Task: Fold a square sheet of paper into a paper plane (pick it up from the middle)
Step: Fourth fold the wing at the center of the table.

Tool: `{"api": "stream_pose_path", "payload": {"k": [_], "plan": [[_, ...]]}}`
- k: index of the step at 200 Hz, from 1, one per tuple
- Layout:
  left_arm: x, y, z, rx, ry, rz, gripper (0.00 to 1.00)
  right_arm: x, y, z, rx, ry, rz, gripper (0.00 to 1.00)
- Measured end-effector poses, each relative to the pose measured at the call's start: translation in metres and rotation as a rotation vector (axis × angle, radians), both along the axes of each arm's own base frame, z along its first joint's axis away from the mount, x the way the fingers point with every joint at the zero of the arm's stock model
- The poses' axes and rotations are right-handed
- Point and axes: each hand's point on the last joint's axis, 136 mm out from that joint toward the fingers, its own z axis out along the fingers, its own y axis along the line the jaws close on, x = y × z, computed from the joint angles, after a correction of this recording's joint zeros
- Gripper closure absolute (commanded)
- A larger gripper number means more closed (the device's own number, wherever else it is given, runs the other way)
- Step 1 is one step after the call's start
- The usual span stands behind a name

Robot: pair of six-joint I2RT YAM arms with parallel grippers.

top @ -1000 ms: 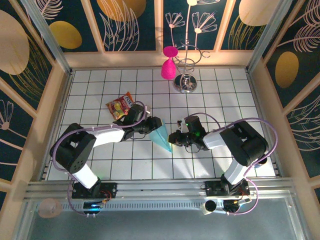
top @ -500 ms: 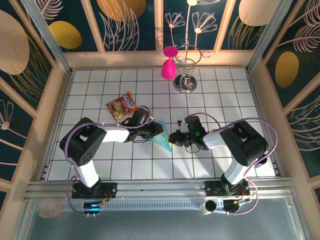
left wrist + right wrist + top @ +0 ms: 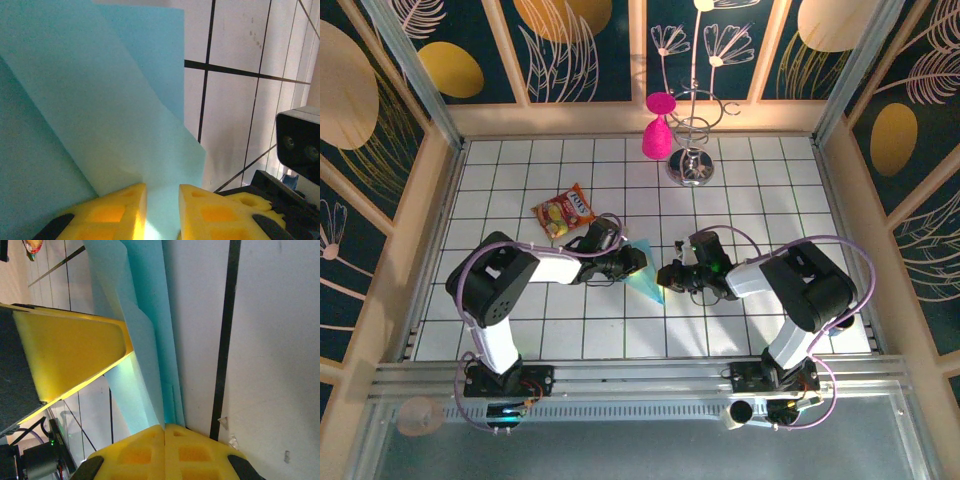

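The work is late in the folding: the sheet is already a narrow, pointed paper plane, held on edge between the two arms, and the step in hand looks like pressing or setting one of its long creases. The right gripper has its yellow pads pressed flat together, with the narrow end of the plane running straight into the seam between them, so it is pinching that tip. The left gripper straddles the wide end: the pale blue layers pass down between its two pads, which stand close but with a slim gap showing. From the wrist view I cannot tell whether they are actually clamping the paper or just bracketing it. In the right wrist view, one left finger lies flat against the outer flap, just beyond the right fingertips, and the flap bows slightly there. The snack packet lies well apart behind the left fingers and plays no part. As I judge it, the next move needs the left pads to close fully on the layers, then slide or press along the fold away from the right fingertips. The right pinch must keep the tip fixed so the layers stay aligned rather than shearing or tearing.
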Motion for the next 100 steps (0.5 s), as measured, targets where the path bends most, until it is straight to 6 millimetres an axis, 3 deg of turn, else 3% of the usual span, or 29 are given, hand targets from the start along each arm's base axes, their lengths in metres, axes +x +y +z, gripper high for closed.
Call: {"api": "stream_pose_path", "payload": {"k": [43,100], "plan": [[0.001,-0.001,0.000,-0.003,-0.002,-0.001,0.76,0.000,0.000,0.000,0.000,0.001,0.000,0.89],[0.002,0.000,-0.002,0.005,-0.003,0.006,0.76,0.000,-0.007,0.017,-0.024,-0.010,-0.021,0.67]]}}
